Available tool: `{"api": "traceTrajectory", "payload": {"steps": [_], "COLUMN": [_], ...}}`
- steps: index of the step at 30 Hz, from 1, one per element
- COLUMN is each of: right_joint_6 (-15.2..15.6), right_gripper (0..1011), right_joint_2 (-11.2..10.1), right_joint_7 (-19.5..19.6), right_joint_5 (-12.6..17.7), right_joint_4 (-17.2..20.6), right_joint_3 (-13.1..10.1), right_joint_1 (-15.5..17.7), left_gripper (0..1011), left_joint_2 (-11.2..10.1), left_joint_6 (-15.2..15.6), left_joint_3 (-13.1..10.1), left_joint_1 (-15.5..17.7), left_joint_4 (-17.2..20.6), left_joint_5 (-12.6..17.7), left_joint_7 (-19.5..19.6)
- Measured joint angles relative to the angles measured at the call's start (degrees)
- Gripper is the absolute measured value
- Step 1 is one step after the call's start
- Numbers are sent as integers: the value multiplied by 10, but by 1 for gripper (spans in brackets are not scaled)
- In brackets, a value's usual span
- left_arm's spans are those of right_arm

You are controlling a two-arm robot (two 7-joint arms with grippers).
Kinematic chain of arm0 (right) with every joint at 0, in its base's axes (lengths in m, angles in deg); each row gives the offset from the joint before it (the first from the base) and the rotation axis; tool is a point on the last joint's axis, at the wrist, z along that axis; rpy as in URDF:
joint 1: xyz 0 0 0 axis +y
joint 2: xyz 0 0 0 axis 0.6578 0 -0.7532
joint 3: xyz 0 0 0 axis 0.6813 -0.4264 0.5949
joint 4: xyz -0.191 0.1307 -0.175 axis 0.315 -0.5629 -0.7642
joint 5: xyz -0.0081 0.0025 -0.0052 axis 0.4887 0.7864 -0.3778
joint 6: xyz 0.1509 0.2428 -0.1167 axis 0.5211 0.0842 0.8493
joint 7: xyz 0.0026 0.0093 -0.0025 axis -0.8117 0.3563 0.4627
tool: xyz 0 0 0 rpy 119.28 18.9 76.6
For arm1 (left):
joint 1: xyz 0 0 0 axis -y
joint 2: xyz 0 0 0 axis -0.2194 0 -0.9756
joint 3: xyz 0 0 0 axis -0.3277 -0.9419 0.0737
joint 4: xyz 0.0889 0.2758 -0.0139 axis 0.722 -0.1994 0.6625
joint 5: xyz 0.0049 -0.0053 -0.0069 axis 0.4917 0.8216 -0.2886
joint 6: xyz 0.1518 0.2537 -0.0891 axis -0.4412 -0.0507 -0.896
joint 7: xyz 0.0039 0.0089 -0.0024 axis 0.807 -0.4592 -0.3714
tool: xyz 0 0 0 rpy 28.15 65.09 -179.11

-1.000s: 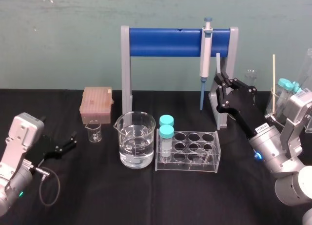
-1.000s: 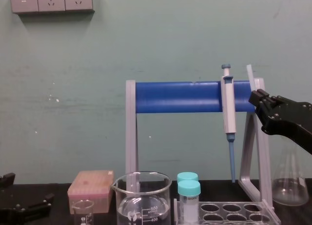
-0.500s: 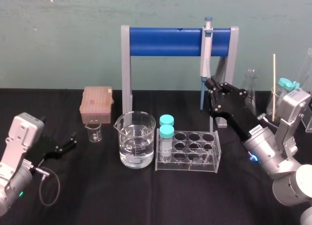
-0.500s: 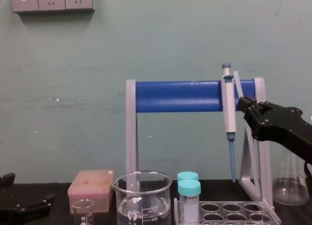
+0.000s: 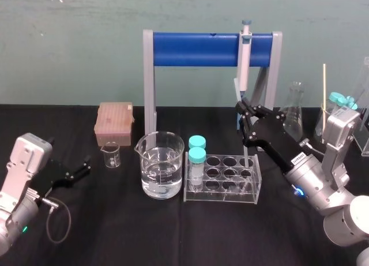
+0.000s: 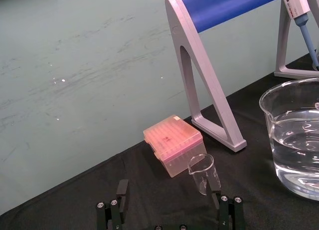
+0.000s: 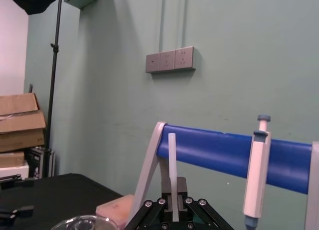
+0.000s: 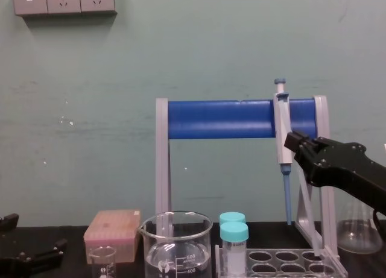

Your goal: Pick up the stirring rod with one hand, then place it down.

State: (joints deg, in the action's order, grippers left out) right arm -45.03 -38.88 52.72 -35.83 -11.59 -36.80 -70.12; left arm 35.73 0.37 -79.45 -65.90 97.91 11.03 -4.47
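Note:
The stirring rod (image 7: 172,160) is a thin whitish glass rod standing nearly upright between the fingers of my right gripper (image 7: 172,202), which is shut on it. In the head view the right gripper (image 5: 243,111) hangs just in front of the pipette stand, above the right end of the test tube rack (image 5: 222,182). The rod's lower part (image 5: 246,155) reaches down toward the rack. In the chest view the right gripper (image 8: 294,143) sits beside the pipette (image 8: 281,127). My left gripper (image 5: 81,167) rests open, low at the left, holding nothing.
A beaker of water (image 5: 161,165) stands left of the rack, which holds two teal-capped tubes (image 5: 196,153). A small beaker (image 5: 110,155) and a pink tip box (image 5: 115,120) sit at the left. A flask (image 5: 294,110) and other glassware stand at the right.
My right gripper has carried the rod leftward and down, from beside the flask to in front of the pipette, over the rack. The left arm has not moved.

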Motion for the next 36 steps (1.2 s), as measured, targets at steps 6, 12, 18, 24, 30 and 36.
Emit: {"api": "traceTrajectory", "payload": {"steps": [6,12,18,24,30,36], "right_joint_6": [8,12,19,23,22,19], "right_gripper": [57,57,57,57,57,57], "right_joint_2": [-1,-3,-4,-4,-3,-2], "right_joint_7": [-6,-9,-9,-17,-32,-44], "right_joint_5": [0,0,-1,1,4,4], "right_joint_4": [-2,-5,-8,-25,-53,-78], "right_joint_3": [2,5,8,13,21,29], "right_joint_1": [0,-3,-3,-8,-19,-30], "left_gripper": [1000,1000,1000,1000,1000,1000], "left_joint_2": [0,0,0,0,0,0], "left_joint_6": [0,0,0,0,0,0], "left_joint_3": [0,0,0,0,0,0], "left_joint_1": [0,0,0,0,0,0], "left_joint_4": [0,0,0,0,0,0], "left_joint_5": [0,0,0,0,0,0], "left_joint_7": [0,0,0,0,0,0]}}
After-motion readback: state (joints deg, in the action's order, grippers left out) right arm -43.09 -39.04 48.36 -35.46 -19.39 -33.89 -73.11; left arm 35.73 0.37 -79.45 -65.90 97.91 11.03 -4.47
